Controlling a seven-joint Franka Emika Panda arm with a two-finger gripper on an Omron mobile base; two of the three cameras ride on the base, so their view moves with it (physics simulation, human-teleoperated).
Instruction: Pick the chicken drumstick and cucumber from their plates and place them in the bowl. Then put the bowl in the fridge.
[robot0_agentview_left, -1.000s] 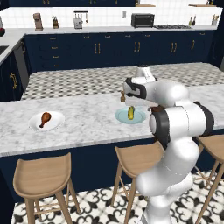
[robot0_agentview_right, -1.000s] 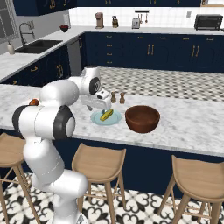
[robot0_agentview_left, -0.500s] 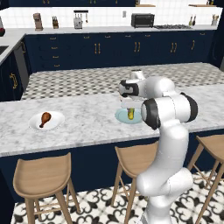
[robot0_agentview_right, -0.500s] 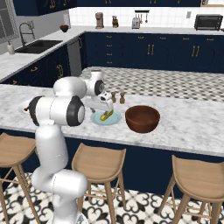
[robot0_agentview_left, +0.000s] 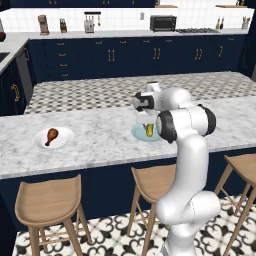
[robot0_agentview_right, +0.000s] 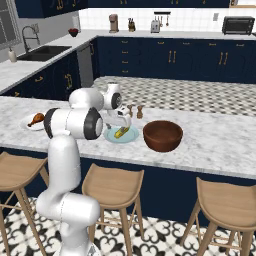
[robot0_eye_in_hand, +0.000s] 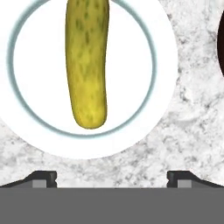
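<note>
Yellow-green bumpy cucumber (robot0_eye_in_hand: 87, 61) on glossy round plate (robot0_eye_in_hand: 164, 65)

In the hand view the cucumber (robot0_eye_in_hand: 87, 61) runs off the top edge, so its far end is out of sight, and its plate (robot0_eye_in_hand: 148, 109) is cut by the top and left edges. A dark sliver of the bowl (robot0_eye_in_hand: 221, 43) is clipped by the right edge. In the left base view the arm's elbow hides part of that plate (robot0_agentview_left: 139, 133).
</note>
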